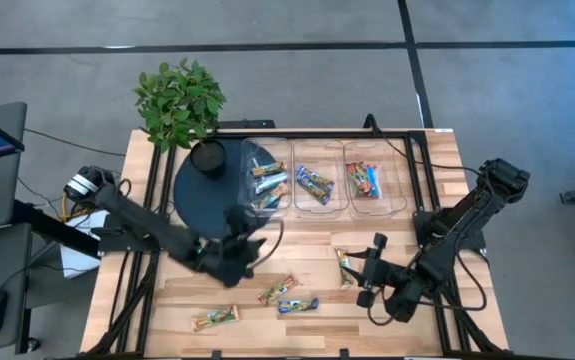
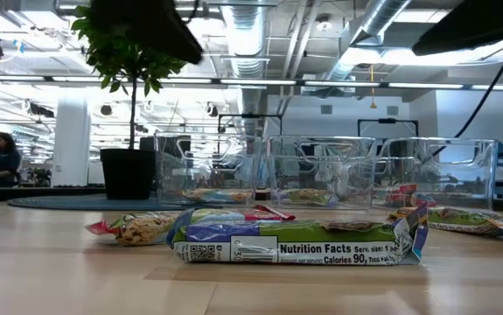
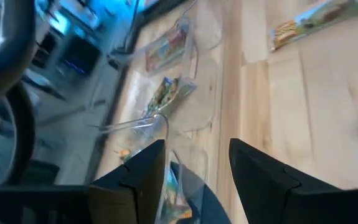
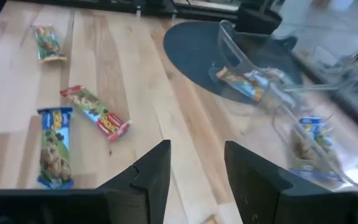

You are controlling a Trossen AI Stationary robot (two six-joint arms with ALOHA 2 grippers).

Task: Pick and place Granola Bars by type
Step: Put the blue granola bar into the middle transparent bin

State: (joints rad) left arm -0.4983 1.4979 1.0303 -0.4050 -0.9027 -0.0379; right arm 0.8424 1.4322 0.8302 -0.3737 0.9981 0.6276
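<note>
Mid-sort, between picks. Left gripper and right gripper both spread, empty. Probably next: drop onto loose blue bar, carry to middle bin.

Table: pale wood planks. Mat: dark slate-blue disc. Bins: clear plastic. Plant: green leaves. Ahead of the right gripper's black fingers: blue-wrapped bar, red-and-tan bar, green-tan bar.
</note>
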